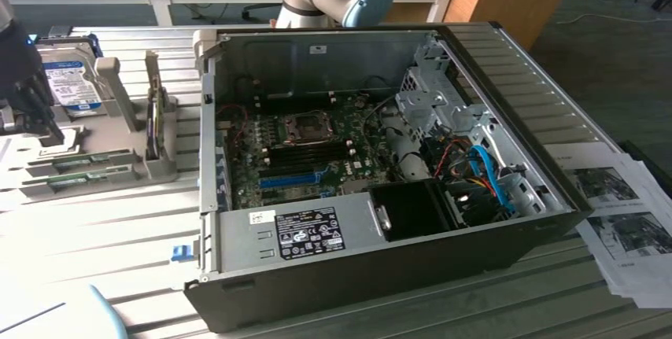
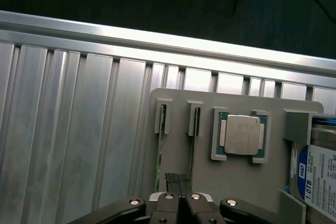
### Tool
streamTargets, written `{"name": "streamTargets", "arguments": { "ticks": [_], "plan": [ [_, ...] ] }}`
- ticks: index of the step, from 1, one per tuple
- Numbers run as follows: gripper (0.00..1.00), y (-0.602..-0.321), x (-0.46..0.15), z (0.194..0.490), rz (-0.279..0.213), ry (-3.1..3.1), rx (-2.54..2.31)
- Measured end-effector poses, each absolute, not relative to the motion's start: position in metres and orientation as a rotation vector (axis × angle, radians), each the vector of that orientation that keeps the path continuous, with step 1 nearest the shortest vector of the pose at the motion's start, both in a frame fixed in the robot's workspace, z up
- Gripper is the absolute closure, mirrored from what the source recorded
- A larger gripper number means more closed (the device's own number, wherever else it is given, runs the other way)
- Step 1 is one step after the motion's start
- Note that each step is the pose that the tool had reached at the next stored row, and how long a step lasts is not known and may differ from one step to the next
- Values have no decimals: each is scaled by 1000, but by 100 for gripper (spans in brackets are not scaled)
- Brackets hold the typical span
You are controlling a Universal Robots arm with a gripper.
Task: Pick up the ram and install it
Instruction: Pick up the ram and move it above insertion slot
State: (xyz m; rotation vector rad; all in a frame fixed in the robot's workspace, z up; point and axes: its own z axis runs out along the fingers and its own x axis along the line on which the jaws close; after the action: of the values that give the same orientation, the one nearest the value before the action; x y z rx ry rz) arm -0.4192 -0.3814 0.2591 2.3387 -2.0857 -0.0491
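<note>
Two green ram sticks point(image 2: 160, 150) point(image 2: 192, 145) stand on edge side by side in slots of a grey holder tray point(image 2: 178, 103). My gripper point(image 2: 177, 183) hovers just above the tray with its dark ribbed pads point(image 2: 170, 182) pressed together between the two sticks, holding nothing. In the exterior view the gripper point(image 1: 42, 123) is a dark shape at the far left over the tray, and the ram sticks point(image 1: 79, 167) lie below it. The open computer case point(image 1: 367, 166) stands in the middle, its motherboard point(image 1: 304, 150) exposed.
On the same tray sit a silver CPU point(image 2: 241, 136) and a hard drive point(image 2: 321, 179) with a blue-white label. Beyond the tray runs the ribbed aluminium table point(image 2: 79, 129). Printed papers point(image 1: 619, 213) lie at the exterior view's right of the case.
</note>
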Motion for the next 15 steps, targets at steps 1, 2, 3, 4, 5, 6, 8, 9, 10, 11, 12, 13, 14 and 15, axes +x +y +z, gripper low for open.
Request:
{"name": "streamTargets", "arguments": {
  "ticks": [1, 2, 3, 4, 5, 6, 8, 9, 10, 11, 12, 13, 14, 15],
  "plan": [
    [91, -381, -419, 259, -44, -2087, 2341],
    [91, -382, -420, 259, -40, -2089, 2343],
    [91, -382, -420, 259, -37, -2090, 2344],
    [91, -382, -420, 259, -37, -2090, 2345],
    [91, -382, -420, 259, -37, -2090, 2345],
    [91, -382, -420, 259, -37, -2090, 2345],
    [91, -382, -420, 259, -36, -2090, 2345],
    [91, -382, -420, 259, -37, -2092, 2343],
    [91, -382, -420, 259, -36, -2096, 2339],
    [91, -382, -420, 259, -36, -2104, 2333],
    [91, -382, -420, 259, -37, -2111, 2326],
    [91, -382, -420, 259, -37, -2124, 2315],
    [91, -382, -420, 259, -37, -2124, 2315],
    [91, -382, -420, 259, -36, -2124, 2315]
  ]
}}
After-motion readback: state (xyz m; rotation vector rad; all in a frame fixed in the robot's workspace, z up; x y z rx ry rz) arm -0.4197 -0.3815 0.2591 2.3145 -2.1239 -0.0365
